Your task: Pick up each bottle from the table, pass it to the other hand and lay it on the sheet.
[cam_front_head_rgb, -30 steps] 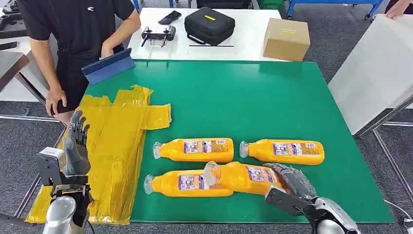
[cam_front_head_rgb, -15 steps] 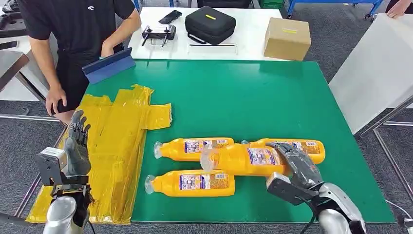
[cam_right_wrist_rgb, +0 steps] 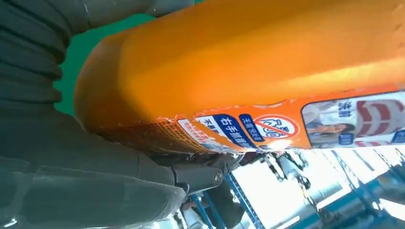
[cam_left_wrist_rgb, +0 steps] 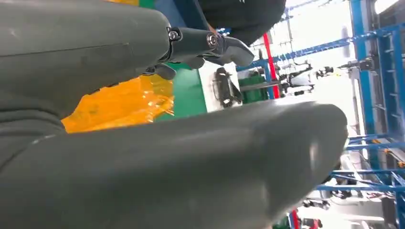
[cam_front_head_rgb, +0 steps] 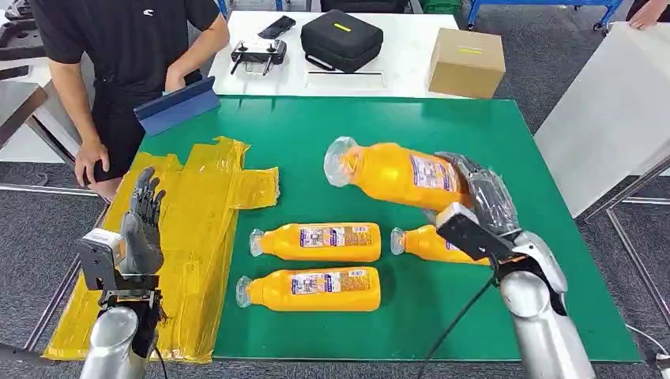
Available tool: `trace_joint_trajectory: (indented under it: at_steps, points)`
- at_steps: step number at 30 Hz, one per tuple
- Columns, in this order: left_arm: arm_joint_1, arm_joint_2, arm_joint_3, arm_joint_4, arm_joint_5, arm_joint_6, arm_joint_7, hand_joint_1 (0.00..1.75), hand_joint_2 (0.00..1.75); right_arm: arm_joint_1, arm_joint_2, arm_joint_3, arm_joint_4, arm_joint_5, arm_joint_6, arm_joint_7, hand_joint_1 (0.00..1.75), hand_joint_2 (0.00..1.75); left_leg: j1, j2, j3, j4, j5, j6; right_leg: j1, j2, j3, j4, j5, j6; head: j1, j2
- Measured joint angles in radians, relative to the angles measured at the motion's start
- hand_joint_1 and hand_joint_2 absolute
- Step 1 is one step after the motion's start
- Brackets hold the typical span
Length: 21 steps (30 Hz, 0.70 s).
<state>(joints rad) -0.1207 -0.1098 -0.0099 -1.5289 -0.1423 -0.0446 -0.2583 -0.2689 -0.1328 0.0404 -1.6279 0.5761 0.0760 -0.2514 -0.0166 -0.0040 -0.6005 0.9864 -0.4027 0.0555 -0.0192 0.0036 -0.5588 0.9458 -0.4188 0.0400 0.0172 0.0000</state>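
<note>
Nearest, the left hand [cam_front_head_rgb: 142, 229] is raised over the yellow sheet's [cam_front_head_rgb: 193, 229] near edge, fingers apart and holding nothing. Three orange bottles lie on the green worktop [cam_front_head_rgb: 474, 134]: nearest bottle [cam_front_head_rgb: 312, 290], middle bottle [cam_front_head_rgb: 320, 242], and third bottle [cam_front_head_rgb: 427, 243]. Beyond them, the right hand [cam_front_head_rgb: 483, 197] grips the lifted bottle [cam_front_head_rgb: 399, 174] by its base, cap pointing toward the sheet.
</note>
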Motion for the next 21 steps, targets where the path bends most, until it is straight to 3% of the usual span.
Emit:
trace_joint_trajectory:
  at_steps: [10,21]
  points:
    - [-0.022,-0.01,-0.041,0.024,0.031,-0.017,0.003,0.0,0.0,-0.068,0.1,0.07,0.129,-0.056,-0.083,-0.017,1.75,1.75,0.0,-0.001,-0.004,0.0,0.0,0.0,0.0,-0.002,-0.002,0.0,0.0,0.0,0.0,0.0]
    - [-0.114,-0.014,-0.1,0.11,0.09,0.018,0.003,0.0,0.0,-0.224,0.224,0.179,0.377,-0.095,-0.16,-0.009,1.75,1.75,0.0,-0.001,-0.004,0.0,0.002,0.0,0.0,-0.003,-0.003,0.001,0.0,0.0,0.0,0.0]
